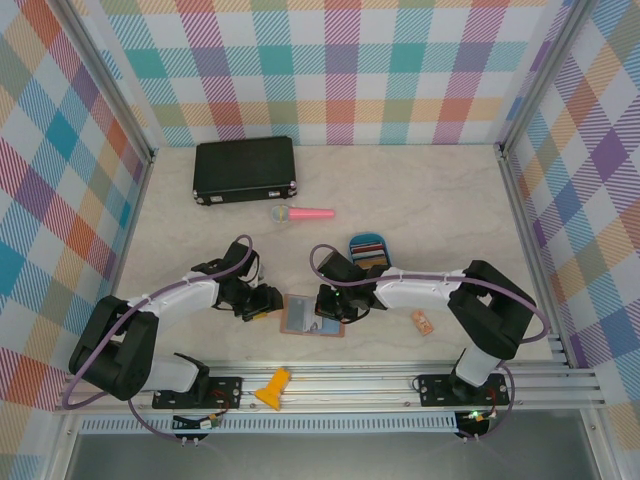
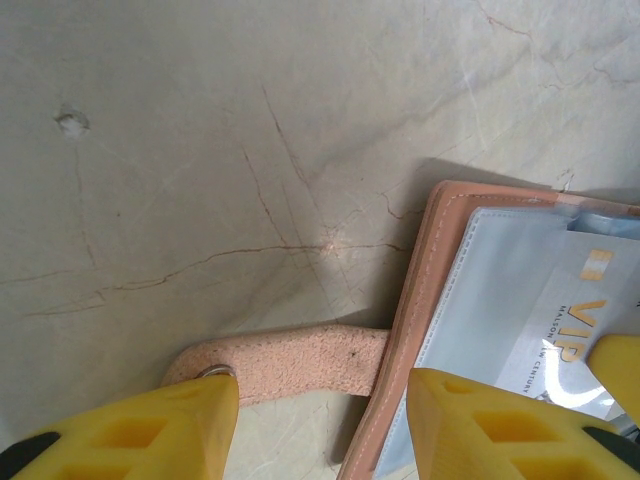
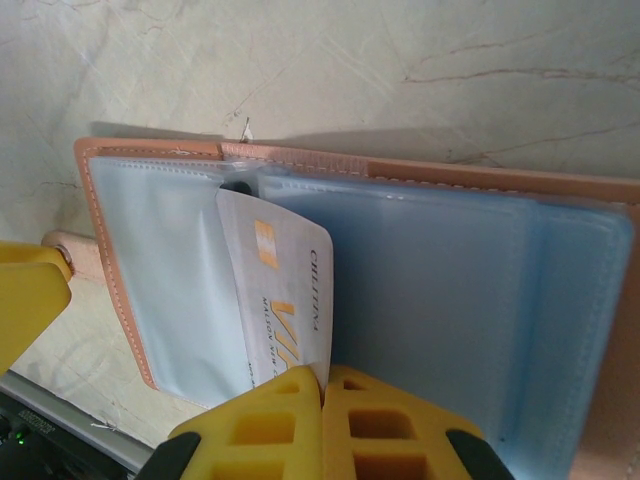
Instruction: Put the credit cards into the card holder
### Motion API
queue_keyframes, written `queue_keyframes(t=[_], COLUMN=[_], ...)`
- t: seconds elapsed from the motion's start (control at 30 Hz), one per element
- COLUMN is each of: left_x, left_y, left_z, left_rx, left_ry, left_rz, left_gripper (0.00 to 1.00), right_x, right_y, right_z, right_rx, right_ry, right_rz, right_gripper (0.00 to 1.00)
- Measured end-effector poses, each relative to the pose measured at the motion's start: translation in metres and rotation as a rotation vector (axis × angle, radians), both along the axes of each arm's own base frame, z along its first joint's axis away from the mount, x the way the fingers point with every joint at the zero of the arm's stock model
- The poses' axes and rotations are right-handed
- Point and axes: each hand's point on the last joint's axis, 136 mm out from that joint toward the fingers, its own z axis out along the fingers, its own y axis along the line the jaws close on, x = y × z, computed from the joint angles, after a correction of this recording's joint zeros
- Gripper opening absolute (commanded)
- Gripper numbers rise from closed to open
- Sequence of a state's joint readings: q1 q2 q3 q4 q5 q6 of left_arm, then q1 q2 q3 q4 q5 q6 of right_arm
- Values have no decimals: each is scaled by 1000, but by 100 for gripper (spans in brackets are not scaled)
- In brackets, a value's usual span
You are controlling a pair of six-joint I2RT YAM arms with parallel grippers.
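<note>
Card holder (image 1: 312, 316) lies open flat on the worktop (image 1: 420, 200), low centre of the overhead frame, grey-blue inner side up, between the two arms. Right pincer (image 3: 325, 385): fingers pressed together, nipping the lower edge of a white card (image 3: 275, 300) with gold lettering. The card's upper end sits under the clear pocket near the holder's spine and its lower part stands out at a slight slant. Left pincer (image 2: 320, 395): jaws apart, gripping nothing. One finger sits at the snap end of the holder's strap (image 2: 290, 362) and the other over the holder's left flap; it looks placed to steady the holder, but actual contact can't be confirmed. More credit cards (image 1: 372, 256) wait in the blue oval tray (image 1: 352, 243), just above and right of the holder in the overhead view. Step in hand, by my reading: seating this one card in its pocket, partway in. The next move calls for a straight push along the pocket's line with the slant squared up, the holder kept from sliding, then release. Likely snag: the card corner catching the pocket seam.
</note>
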State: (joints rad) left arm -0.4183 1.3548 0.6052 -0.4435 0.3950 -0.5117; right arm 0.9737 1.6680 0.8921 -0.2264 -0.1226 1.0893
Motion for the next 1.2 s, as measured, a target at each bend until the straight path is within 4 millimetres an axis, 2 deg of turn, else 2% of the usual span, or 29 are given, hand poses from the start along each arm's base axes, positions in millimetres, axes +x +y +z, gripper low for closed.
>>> queue_keyframes(t=[0.33,0.73,1.2], left_x=[0,0,0], left_y=[0,-1,-1], left_z=[0,0,0], left_rx=[0,-3,-3], left_ry=[0,3,3], left_rz=[0,-1,-1], left_gripper=[50,50,50], right_x=[4,0,0], right_y=[-4,-7,4], right_z=[5,-2,-6], right_rx=[-3,-29,-14], right_ry=[-20,-21,1], right_rz=[-55,-82,-61], right_gripper=[0,0,0])
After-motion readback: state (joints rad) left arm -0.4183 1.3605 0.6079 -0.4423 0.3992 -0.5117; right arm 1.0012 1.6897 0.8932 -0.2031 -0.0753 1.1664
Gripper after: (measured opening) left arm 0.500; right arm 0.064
